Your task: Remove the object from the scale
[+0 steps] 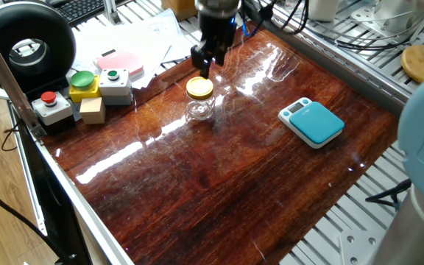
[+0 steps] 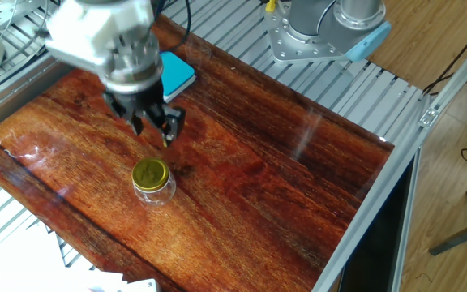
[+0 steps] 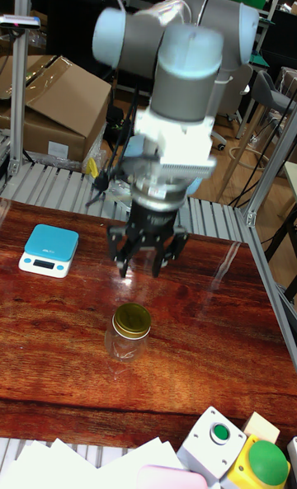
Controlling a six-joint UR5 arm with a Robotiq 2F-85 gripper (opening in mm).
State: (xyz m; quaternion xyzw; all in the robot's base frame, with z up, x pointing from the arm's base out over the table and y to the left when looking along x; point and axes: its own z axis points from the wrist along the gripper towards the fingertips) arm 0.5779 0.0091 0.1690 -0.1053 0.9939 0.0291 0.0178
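Note:
The object, a small clear glass jar with a yellow lid (image 1: 199,98) (image 2: 152,179) (image 3: 130,331), stands upright on the wooden table, well apart from the scale. The scale (image 1: 313,121) (image 2: 178,72) (image 3: 49,251) has a teal top with nothing on it. My gripper (image 1: 206,63) (image 2: 154,130) (image 3: 147,267) hangs above the jar and a little behind it, open, with nothing between its fingers. It is blurred by motion.
Button boxes stand at the table's edge: one with a red button (image 1: 51,106), a yellow one with a green button (image 1: 84,84) and a white one (image 1: 115,83). A pink-and-white flat device (image 1: 120,62) lies on papers. A black round object (image 1: 28,43) is beyond them.

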